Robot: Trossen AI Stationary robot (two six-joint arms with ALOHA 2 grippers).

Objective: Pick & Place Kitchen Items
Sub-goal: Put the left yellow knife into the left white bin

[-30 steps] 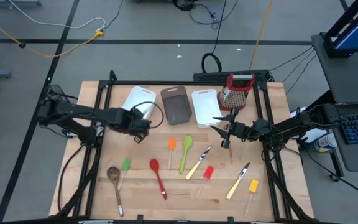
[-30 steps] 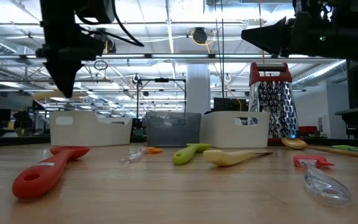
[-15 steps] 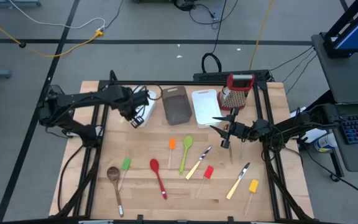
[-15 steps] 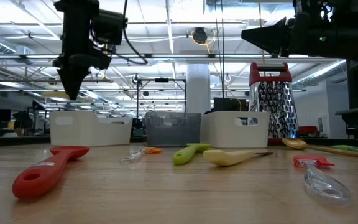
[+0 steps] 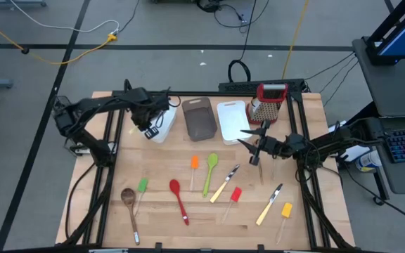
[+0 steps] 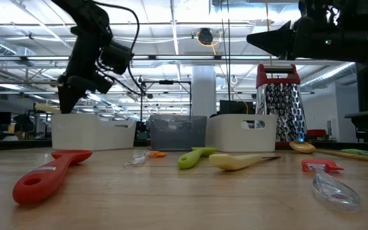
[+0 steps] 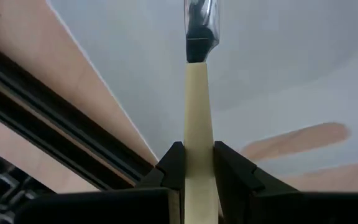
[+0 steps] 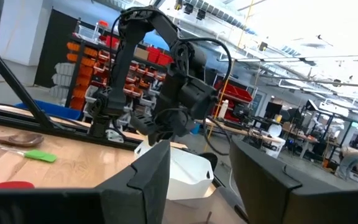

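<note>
My left gripper [image 5: 148, 125] hangs over the left white tub [image 5: 163, 112] at the table's far left, shut on a cream-handled knife [image 7: 197, 118]. It also shows in the low view [image 6: 67, 101], slanting down above that tub. My right gripper [image 5: 256, 150] hovers open and empty above the table's right middle. Several utensils lie flat on the wood: an orange spatula [image 5: 194, 163], a green spoon [image 5: 210, 170], a red spoon [image 5: 178, 198], a wooden spoon [image 5: 129, 199] and a yellow spatula [image 5: 285, 211]. My left gripper pinches the knife's cream handle [image 7: 196, 163] between its two fingers [image 7: 171, 167], which lie along it. The gripper comes from above, slanting down. The dark blade in its clear sleeve [image 7: 199, 25] sticks out ahead of the fingers, clear above the tub's white inside.
A brown tub [image 5: 200, 118] and a second white tub [image 5: 232, 119] stand beside the left one, with the red-topped grater [image 5: 267, 102] at the far right. A wooden utensil [image 7: 297, 140] lies at the table's near left. Black frame rails run along the table's sides.
My left gripper has swung from the table's left middle toward the far edge, over the left white tub, and has tipped from pointing straight down to slanting. It stays shut. My right gripper has kept still.
</note>
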